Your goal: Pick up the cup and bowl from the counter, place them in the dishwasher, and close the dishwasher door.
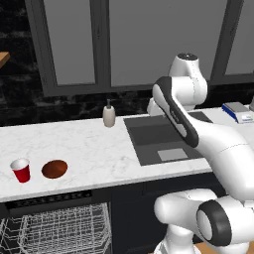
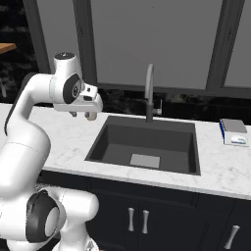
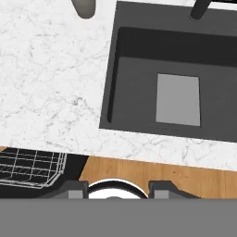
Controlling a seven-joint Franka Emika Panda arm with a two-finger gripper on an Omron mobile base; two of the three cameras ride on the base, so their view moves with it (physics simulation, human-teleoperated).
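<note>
The red cup [image 1: 20, 170] stands upright on the white marble counter [image 1: 89, 149] near its front left. Just to its right sits the reddish-brown bowl [image 1: 54, 169]. Below them the dishwasher [image 1: 49, 201] is open, with its white wire rack [image 1: 54, 230] pulled out; the dishwasher door is hidden under the rack. My gripper [image 2: 81, 115] hangs above the counter just left of the sink, pointing down, far to the right of both cup and bowl. In the hand view its fingertips [image 3: 76, 187] stand apart with nothing between them, so the gripper [image 3: 118, 190] is open.
A dark inset sink [image 2: 142, 142] with a tall faucet [image 2: 149, 93] lies right of the gripper. A beige soap dispenser [image 1: 109, 115] stands at the counter's back. A blue-and-white flat item [image 2: 234, 132] rests at the far right. Wood floor [image 3: 152, 171] shows below the counter edge.
</note>
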